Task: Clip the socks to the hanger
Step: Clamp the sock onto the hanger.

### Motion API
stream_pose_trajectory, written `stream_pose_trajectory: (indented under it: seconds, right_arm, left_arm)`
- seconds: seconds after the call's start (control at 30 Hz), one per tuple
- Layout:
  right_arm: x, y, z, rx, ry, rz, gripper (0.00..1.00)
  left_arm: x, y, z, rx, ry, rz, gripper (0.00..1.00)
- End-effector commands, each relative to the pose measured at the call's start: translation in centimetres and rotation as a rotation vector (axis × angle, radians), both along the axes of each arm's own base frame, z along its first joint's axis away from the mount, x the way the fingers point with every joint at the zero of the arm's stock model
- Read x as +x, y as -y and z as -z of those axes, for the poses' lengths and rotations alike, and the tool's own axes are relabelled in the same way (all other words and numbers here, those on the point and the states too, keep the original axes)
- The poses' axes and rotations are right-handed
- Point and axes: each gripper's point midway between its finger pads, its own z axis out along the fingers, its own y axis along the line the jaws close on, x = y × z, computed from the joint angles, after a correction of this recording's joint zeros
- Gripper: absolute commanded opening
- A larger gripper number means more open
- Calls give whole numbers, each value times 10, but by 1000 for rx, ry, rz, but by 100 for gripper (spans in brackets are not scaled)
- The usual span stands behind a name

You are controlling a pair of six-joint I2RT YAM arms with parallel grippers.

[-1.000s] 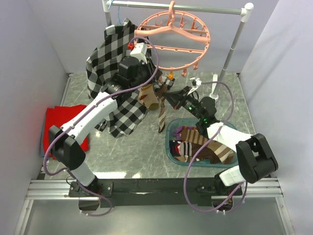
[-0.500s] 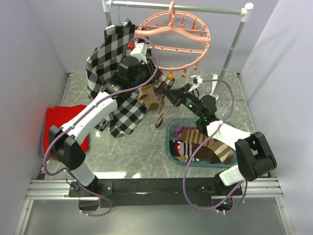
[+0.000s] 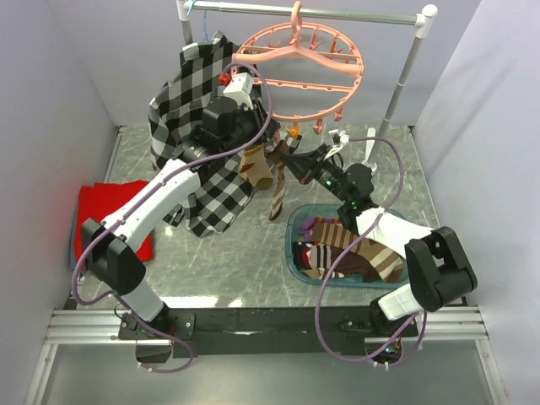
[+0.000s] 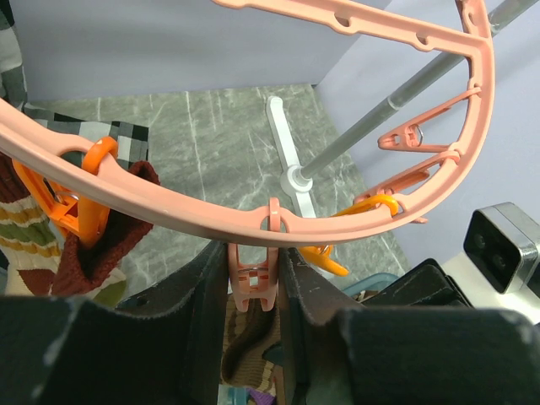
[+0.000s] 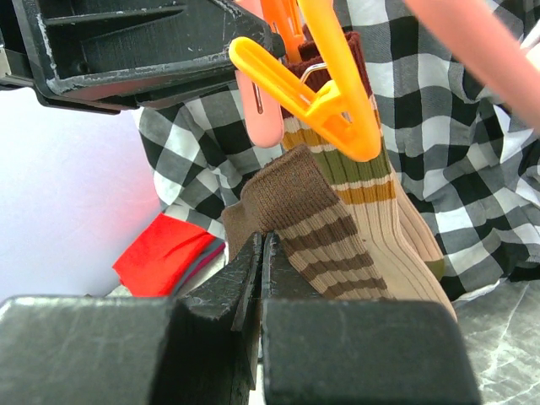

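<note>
This is a robot test cell in a laboratory, not a home. Plain pale lilac walls (image 3: 51, 84) close the work area on the left, the back and the right. The base is a grey marble-patterned tabletop (image 3: 236, 253). Along the lower edge of the top view, silver aluminium profile rails (image 3: 76, 325) carry two white-and-black robot arms (image 3: 160, 196) with loose purple cables (image 3: 317, 312). Laundry things are set inside: a grey metal clothes rail (image 3: 354, 13) at the top of the frame, a round salmon-pink plastic laundry hanger (image 3: 359, 72) on it, and a teal plastic basin (image 3: 289, 236) of striped socks (image 3: 354, 253) at the lower right.
</note>
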Motion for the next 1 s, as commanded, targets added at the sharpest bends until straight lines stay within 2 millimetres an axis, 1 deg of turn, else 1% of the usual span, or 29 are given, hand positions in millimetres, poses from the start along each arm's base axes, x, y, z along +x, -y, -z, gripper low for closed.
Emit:
stream_pose_trajectory:
  seconds: [0.0,0.4,0.6,0.7,0.87,0.97]
  right_arm:
    - [3,3,-33,42,88,9,0]
    - [5,2,-41,54,101,6,0]
    - [7,2,-44,57,105,5,0]
    - [8,0,-44,56,104,4,0]
    - [11,0,-39,55,91,4,0]
    - [11,0,-42,65,95,3,0]
  left_arm:
    - [-11,-3,-28,-42,55,18,15]
    - [-9,0,-15,-12,31,28,16]
    - [-10,2,-16,-17,29,39,16]
    - [-12,3,-20,-27,36,50,16]
    - [-16,3,-25,-47,41,60,17]
    - [-16,3,-25,-42,43,61,16]
